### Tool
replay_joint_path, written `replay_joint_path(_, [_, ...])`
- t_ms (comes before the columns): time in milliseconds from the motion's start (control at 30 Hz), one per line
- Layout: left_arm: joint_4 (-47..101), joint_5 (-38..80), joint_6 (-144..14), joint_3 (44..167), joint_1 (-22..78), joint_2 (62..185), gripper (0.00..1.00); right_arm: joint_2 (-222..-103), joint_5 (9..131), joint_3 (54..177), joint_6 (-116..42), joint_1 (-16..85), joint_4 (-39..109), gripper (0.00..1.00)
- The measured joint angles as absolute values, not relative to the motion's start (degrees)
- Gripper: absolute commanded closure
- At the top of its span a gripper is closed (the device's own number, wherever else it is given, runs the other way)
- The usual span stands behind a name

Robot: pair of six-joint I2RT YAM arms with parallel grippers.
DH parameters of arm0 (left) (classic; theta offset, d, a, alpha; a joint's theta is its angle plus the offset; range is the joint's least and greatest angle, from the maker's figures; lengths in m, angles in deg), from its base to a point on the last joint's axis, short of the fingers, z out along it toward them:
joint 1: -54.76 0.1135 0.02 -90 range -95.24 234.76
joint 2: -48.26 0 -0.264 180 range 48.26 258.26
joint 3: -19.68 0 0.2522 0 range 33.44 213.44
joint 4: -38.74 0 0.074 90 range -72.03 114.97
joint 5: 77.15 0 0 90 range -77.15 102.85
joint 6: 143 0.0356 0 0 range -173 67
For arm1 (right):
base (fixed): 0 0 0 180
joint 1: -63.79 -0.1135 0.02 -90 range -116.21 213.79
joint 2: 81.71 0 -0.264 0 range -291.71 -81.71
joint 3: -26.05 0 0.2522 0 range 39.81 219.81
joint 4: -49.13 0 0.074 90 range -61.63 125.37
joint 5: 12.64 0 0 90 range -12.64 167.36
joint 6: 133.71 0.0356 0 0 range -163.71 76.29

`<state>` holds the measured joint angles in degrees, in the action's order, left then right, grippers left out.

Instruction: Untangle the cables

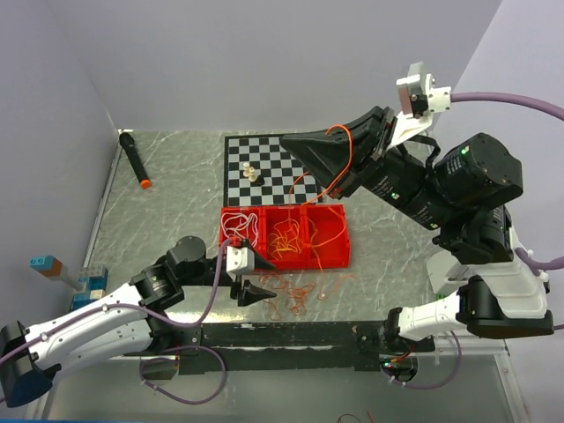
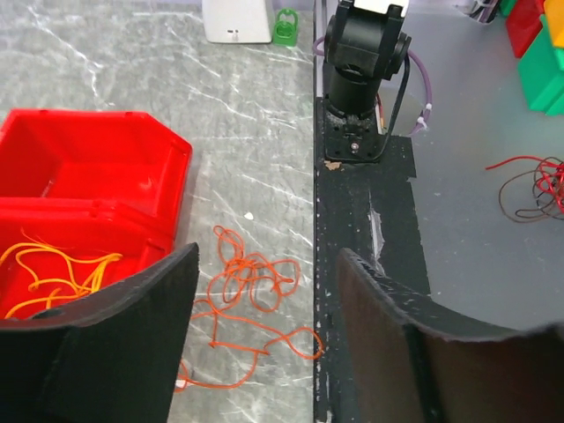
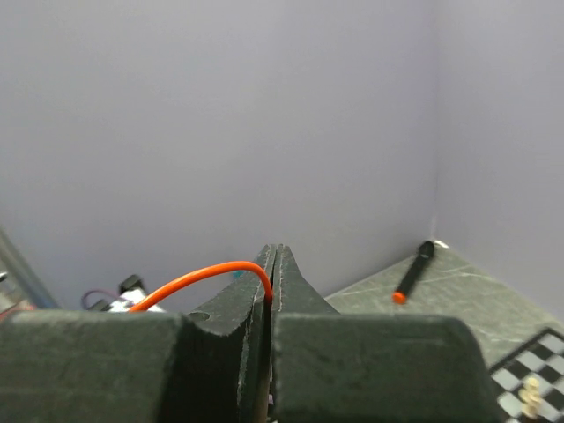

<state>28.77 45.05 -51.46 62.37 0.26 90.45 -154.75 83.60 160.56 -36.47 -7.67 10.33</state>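
Hands first: your left hand [image 2: 266, 257] hangs open with nothing between its black fingers, low over the grey marbled counter [image 1: 176, 211] just in front of the red plastic three-compartment tray [image 1: 345, 240]. Directly below it, in front of the tray's near wall, a loose tangle of thin red-orange cord [image 2: 251, 286] lies on the counter, touching neither finger as far as you can see. Your right hand [image 3: 274, 262] sits high above and behind the tray, over the black-and-white chessboard [image 1: 256, 159]. Its fingers are pinched tight on a single thin red-orange cord [image 3: 201, 275], which arcs out of the grip and drops toward the tray. Inside the tray, thin white cords [image 1: 240, 225] sit looped in the left compartment and thin yellow-orange cords [image 1: 284, 238] are bunched in the middle one.
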Motion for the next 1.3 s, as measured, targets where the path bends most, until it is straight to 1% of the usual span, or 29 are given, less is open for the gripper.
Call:
replay_joint_path(100, [28.3, 45.2, -49.2, 62.4, 0.3, 89.3, 0.40, -154.0, 87.0, 159.8, -38.7, -7.1, 10.3, 1.00])
replay_joint_path(200, [26.9, 45.5, -46.2, 62.4, 0.3, 88.1, 0.46, -151.8, 91.3, 155.8, -40.5, -4.5, 10.8, 1.00])
replay_joint_path(267, [24.9, 45.5, -43.5, 62.8, 0.3, 87.5, 0.49, -149.9, 93.5, 151.6, -40.9, -1.7, 11.5, 1.00])
replay_joint_path(400, [21.6, 45.3, -40.9, 64.7, 0.4, 87.3, 0.61, -146.4, 96.0, 141.6, -40.7, 4.7, 13.4, 1.00])
replay_joint_path(467, [20.0, 44.9, -40.1, 66.4, 0.4, 87.3, 0.61, -145.5, 96.8, 136.2, -40.2, 8.4, 14.9, 1.00])
replay_joint_path(500, [19.7, 44.8, -40.1, 67.2, 0.5, 87.3, 0.60, -145.4, 97.1, 134.3, -40.1, 9.5, 15.5, 1.00])
replay_joint_path(533, [19.5, 44.3, -40.0, 68.1, 0.5, 87.3, 0.55, -145.3, 97.4, 131.8, -39.7, 11.1, 16.6, 1.00])
replay_joint_path(600, [19.5, 43.2, -39.9, 69.9, 0.5, 87.3, 0.41, -145.3, 97.2, 127.6, -38.5, 14.2, 17.6, 1.00])
replay_joint_path(700, [19.5, 41.7, -39.2, 71.6, 0.5, 87.0, 0.25, -145.6, 96.0, 122.3, -35.7, 19.9, 18.2, 1.00])
replay_joint_path(767, [19.5, 40.9, -38.5, 72.2, 0.5, 86.7, 0.05, -146.1, 95.6, 120.8, -34.4, 22.3, 18.3, 1.00])
replay_joint_path(800, [19.5, 40.6, -37.9, 72.4, 0.5, 86.6, 0.02, -146.3, 95.3, 120.3, -33.9, 23.3, 18.5, 1.00])
replay_joint_path(833, [19.5, 40.2, -37.6, 72.5, 0.5, 86.4, 0.01, -146.4, 95.1, 119.9, -33.4, 24.0, 18.9, 1.00])
replay_joint_path(867, [19.3, 39.9, -37.1, 72.6, 0.5, 86.3, 0.03, -146.6, 94.9, 119.5, -33.0, 24.6, 19.4, 1.00])
replay_joint_path(900, [19.2, 39.8, -36.8, 72.8, 0.5, 86.3, 0.04, -146.7, 94.9, 119.1, -32.7, 25.0, 19.9, 1.00])
replay_joint_path(1167, [18.0, 38.9, -35.1, 74.1, 0.5, 86.2, 0.03, -148.7, 96.7, 115.8, -32.4, 27.0, 21.7, 1.00])
replay_joint_path(1300, [18.1, 38.8, -35.0, 74.1, 0.7, 86.2, 0.03, -150.5, 99.8, 114.6, -31.9, 27.1, 21.2, 1.00])
